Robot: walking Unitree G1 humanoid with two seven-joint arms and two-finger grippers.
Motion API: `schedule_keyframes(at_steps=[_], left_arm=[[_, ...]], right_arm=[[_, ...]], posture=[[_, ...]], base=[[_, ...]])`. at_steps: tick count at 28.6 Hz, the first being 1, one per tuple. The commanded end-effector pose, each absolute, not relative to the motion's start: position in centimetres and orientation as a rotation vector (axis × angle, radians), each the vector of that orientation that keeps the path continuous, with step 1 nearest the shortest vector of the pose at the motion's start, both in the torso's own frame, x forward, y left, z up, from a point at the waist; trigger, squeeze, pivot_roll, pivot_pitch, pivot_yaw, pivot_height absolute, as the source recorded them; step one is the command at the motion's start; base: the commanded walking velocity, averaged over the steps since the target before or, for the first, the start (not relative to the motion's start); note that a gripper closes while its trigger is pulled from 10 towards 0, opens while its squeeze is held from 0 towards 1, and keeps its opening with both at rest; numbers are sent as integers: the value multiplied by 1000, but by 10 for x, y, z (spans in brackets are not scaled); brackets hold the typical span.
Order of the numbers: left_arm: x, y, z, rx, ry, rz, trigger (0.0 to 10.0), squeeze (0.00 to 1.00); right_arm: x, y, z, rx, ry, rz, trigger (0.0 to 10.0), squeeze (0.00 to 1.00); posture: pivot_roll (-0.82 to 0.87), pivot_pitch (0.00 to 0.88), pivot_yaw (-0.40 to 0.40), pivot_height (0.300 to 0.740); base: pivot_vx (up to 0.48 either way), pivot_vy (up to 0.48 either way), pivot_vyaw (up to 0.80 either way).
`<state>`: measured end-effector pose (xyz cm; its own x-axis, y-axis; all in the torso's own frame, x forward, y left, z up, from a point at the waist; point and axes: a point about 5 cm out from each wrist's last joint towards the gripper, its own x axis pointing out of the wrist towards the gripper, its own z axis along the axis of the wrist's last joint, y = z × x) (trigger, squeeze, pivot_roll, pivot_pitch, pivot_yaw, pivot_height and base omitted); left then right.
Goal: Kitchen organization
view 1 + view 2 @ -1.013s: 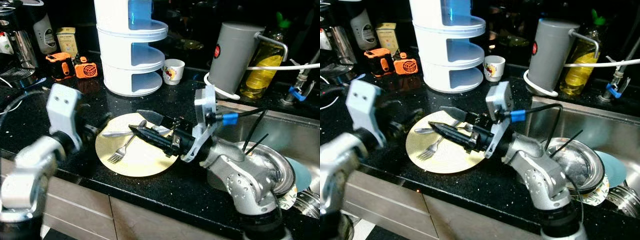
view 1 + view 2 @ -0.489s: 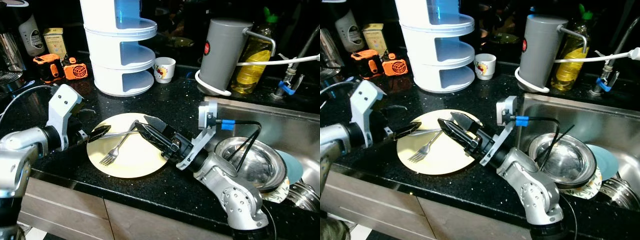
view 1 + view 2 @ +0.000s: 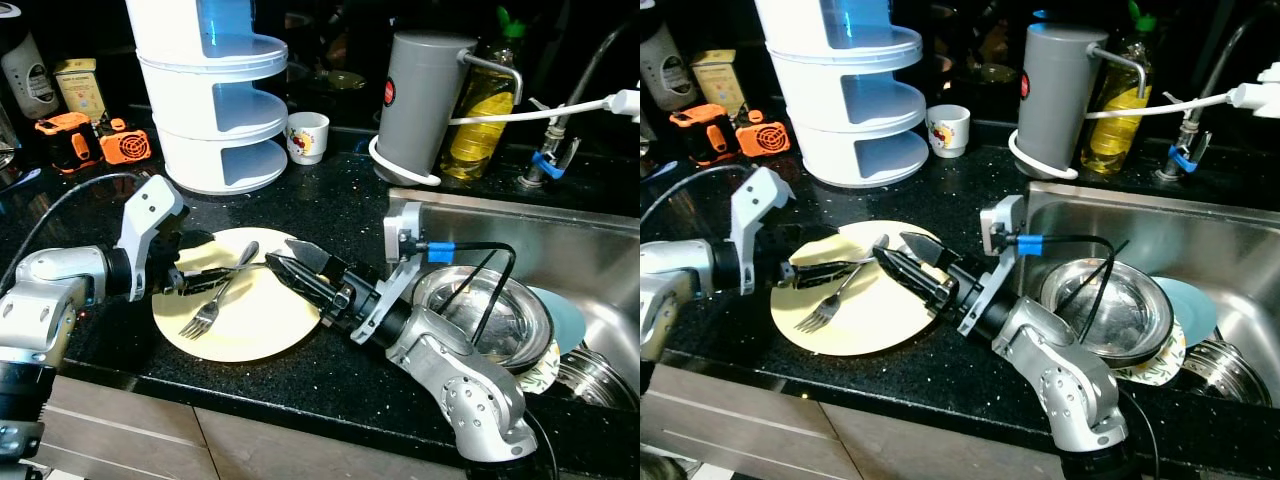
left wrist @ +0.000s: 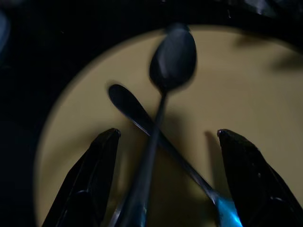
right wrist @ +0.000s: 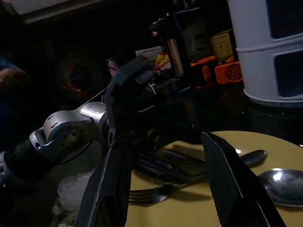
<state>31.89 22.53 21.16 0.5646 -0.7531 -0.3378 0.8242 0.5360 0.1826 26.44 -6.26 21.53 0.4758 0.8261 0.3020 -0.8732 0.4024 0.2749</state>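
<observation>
The robot is standing at a black speckled countertop (image 3: 330, 200) with both arms reaching in over a pale yellow plate (image 3: 250, 330) that is lying flat near the counter's front edge. On the plate a fork (image 3: 203, 314) is resting with its tines toward the front edge, and a spoon (image 4: 168, 66) is lying across the fork's handle, its bowl pointing toward the plate's right side.

The left gripper (image 3: 212, 277) is coming in low from the robot's left, its two black fingers (image 4: 90, 182) spread apart on either side of the crossed handles, holding nothing. The right gripper (image 3: 292, 262) is reaching across from the sink side, hovering well above the plate's right part; its fingers (image 5: 232, 184) are also standing apart with nothing between them, and the two grippers are pointing at each other over the plate.

Behind the plate a white three-tier shelf stand (image 3: 210, 100) is standing on the counter, with a small patterned cup (image 3: 306, 137) just beside it. Farther right a grey cylindrical canister (image 3: 425, 100) is standing by a bottle of yellow liquid (image 3: 478, 110). To the robot's right, a steel bowl (image 3: 500, 325) is sitting in the steel sink (image 3: 580, 260). Two orange gadgets (image 3: 95, 142) are sitting at the far left of the counter
</observation>
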Motion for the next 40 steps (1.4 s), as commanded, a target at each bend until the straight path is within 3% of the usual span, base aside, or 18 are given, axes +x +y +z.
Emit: schedule_keyframes(at_steps=[1, 2, 3, 4, 5, 6, 21, 31, 35, 40], left_arm=[[319, 229, 212, 365, 259, -951, 10000, 0], [319, 233, 210, 368, 297, -952, 10000, 0], [318, 239, 208, 367, 357, -959, 6627, 0], [318, 239, 208, 367, 357, -959, 6627, 0], [317, 240, 206, 363, 376, -968, 4824, 0], [315, 240, 205, 351, 384, -978, 0, 0], [307, 231, 193, 317, 434, -1064, 0, 0], [316, 229, 221, 269, 249, -960, 0, 0], [314, 225, 259, 164, 33, -937, 0, 0], [307, 223, 275, 61, -88, -971, 0, 0]], right_arm=[[262, -62, 216, 408, -119, 1081, 10000, 0], [261, -62, 215, 402, -117, 1082, 10000, 0], [261, -61, 214, 391, -112, 1087, 10000, 0], [261, -61, 214, 391, -112, 1087, 10000, 0], [260, -60, 214, 383, -110, 1090, 10000, 0], [260, -60, 214, 375, -108, 1093, 10000, 0], [257, -56, 197, -3, 26, 1092, 10000, 0], [260, -57, 198, 60, 5, 1060, 10000, 0], [268, -67, 203, 210, -38, 973, 10000, 0], [272, -72, 205, 263, -59, 936, 10000, 0]], posture=[[18, 0, -27, 740], [17, 0, -26, 740], [17, 0, -25, 740], [17, 0, -25, 740], [17, 0, -25, 740], [17, 0, -25, 740], [23, 0, -28, 740], [19, 0, -25, 740], [21, 0, -25, 740], [25, 0, -24, 740]], base=[[0, 0, 0], [0, 0, 0], [0, 0, 0], [0, 0, 0], [0, 0, 0], [0, 0, 0], [0, 0, 0], [0, 0, 0], [0, 0, 0], [0, 0, 0]])
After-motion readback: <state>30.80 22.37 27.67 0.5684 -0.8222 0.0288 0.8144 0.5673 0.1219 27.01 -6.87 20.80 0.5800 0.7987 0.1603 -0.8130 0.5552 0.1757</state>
